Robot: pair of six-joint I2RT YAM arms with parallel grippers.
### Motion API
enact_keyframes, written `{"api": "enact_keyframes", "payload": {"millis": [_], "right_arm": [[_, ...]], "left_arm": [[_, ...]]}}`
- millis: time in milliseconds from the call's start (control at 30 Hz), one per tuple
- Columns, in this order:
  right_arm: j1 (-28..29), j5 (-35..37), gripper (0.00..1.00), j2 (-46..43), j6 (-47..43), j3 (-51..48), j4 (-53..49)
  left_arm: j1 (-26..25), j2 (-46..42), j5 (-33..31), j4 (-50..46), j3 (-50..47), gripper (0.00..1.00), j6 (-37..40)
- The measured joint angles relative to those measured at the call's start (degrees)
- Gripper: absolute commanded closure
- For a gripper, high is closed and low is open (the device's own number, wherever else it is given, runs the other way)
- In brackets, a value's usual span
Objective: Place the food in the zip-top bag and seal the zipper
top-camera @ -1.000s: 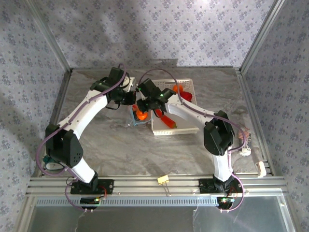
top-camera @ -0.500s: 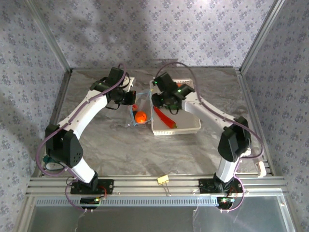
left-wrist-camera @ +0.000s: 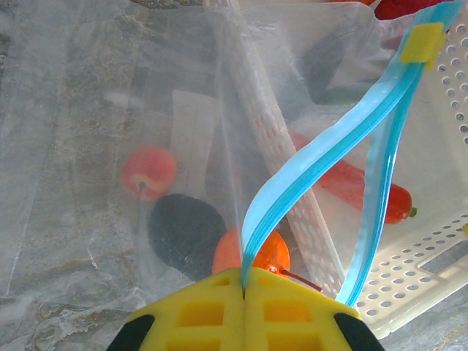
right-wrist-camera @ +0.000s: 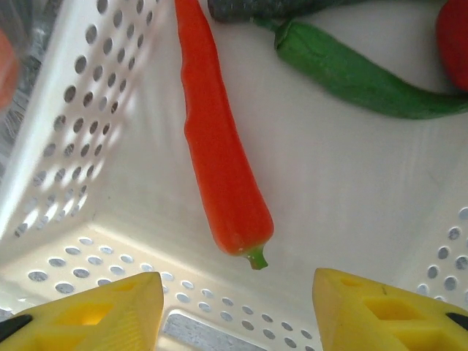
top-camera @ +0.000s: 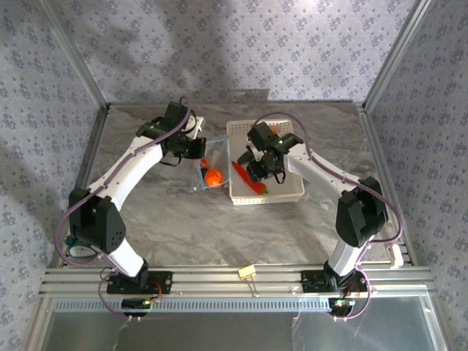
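While the bag (top-camera: 207,175) lies on the table (top-camera: 161,219) just left of the basket (top-camera: 281,196), its mouth gapes open toward the basket. From above, one orange fruit (top-camera: 213,176) shows inside the clear plastic. The left wrist camera, closer, shows three pieces in the bag (left-wrist-camera: 88,110): the orange fruit (left-wrist-camera: 252,252), a dark piece (left-wrist-camera: 183,234) touching it, and a small red fruit (left-wrist-camera: 148,170) just beyond. It also shows the blue zipper (left-wrist-camera: 322,153) split into two strips that run to a yellow tab (left-wrist-camera: 423,40). The left gripper (left-wrist-camera: 243,292) has its yellow fingers pressed together, pinching one strip at the near end.

The right gripper (top-camera: 257,170) hangs over the basket. Its wrist camera looks down between spread, empty fingers (right-wrist-camera: 238,292) at the white perforated basket wall (right-wrist-camera: 95,110). On the floor lie a long red pepper (right-wrist-camera: 219,161), apart from the fingers, and a green pepper (right-wrist-camera: 351,77). A dark piece (right-wrist-camera: 278,7) and something red (right-wrist-camera: 453,36) are cut off at the frame edges.
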Motion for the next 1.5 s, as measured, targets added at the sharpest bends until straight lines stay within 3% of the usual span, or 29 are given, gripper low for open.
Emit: {"api": "enact_keyframes", "payload": {"millis": [367, 900, 1033, 1300, 1500], "right_arm": [[-1.7, -5.1, 0.36, 5.9, -1.5, -2.9, 4.7], [-1.6, -5.1, 0.34, 13.8, -1.6, -3.0, 8.0], [-1.7, -5.2, 0.40, 14.8, -1.5, -3.0, 8.0], [-1.9, -5.2, 0.63, 15.2, -1.7, -2.9, 8.2], [-2.5, -4.9, 0.69, 15.0, -1.6, -2.9, 8.4]], "left_arm": [[0.0, 0.0, 0.0, 0.0, -0.2, 1.00, 0.0], [0.0, 0.0, 0.0, 0.0, -0.2, 1.00, 0.0], [0.0, 0.0, 0.0, 0.0, -0.2, 1.00, 0.0], [0.0, 0.0, 0.0, 0.0, -0.2, 1.00, 0.0], [0.0, 0.0, 0.0, 0.0, -0.2, 1.00, 0.0]]}}
